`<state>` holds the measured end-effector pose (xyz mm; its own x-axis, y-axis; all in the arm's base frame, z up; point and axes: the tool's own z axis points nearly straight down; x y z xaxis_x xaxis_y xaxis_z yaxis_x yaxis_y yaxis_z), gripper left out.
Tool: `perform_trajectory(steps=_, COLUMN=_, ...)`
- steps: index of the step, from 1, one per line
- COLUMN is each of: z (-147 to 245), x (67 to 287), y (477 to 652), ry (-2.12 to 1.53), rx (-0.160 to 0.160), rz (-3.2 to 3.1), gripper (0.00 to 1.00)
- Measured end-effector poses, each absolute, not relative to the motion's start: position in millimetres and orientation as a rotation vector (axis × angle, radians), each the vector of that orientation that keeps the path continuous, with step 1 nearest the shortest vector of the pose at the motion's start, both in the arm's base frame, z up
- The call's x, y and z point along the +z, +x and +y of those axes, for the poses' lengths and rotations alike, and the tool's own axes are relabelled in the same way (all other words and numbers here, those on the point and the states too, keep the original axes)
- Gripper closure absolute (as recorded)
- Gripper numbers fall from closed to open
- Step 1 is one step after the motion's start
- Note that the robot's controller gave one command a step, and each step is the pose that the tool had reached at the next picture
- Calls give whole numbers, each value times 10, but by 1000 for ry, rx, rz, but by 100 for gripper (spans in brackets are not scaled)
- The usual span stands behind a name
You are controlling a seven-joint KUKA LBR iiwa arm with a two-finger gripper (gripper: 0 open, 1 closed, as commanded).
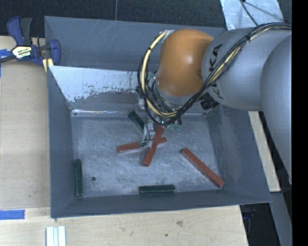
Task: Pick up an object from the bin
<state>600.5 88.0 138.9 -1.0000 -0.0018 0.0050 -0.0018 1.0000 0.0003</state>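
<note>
Clutter is sparse: a dark green bar (78,177) lies well left of the crossed red-brown sticks (148,157), where the claw (153,133) sits, its state beyond our telling. We'd close on the steeper stick alone, then lift straight.

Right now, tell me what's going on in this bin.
A robot arm reaches in from the right with its tool low over the middle of the grey bin, right above a slanted red-brown stick that meets a flatter red-brown stick. Whether it grips either cannot be told. A third red-brown stick lies apart to the right. One dark green bar lies by the near wall, another dark green bar by the left wall.
</note>
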Motion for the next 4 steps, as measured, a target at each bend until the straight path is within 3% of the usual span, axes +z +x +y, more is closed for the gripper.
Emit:
perform_trajectory(steps=1, z=253, x=691, y=6042, ry=2, rx=0, rz=-3133, gripper=0)
perform_trajectory(steps=2, z=282, x=737, y=6080, ry=8, rx=-2, rz=-3150, gripper=100)
perform_trajectory(steps=3, z=279, x=710, y=6061, ry=8, rx=-1, rz=-3144, gripper=0)
perform_trajectory(steps=4, z=281, x=727, y=6074, ry=6, rx=-2, rz=-3148, gripper=100)
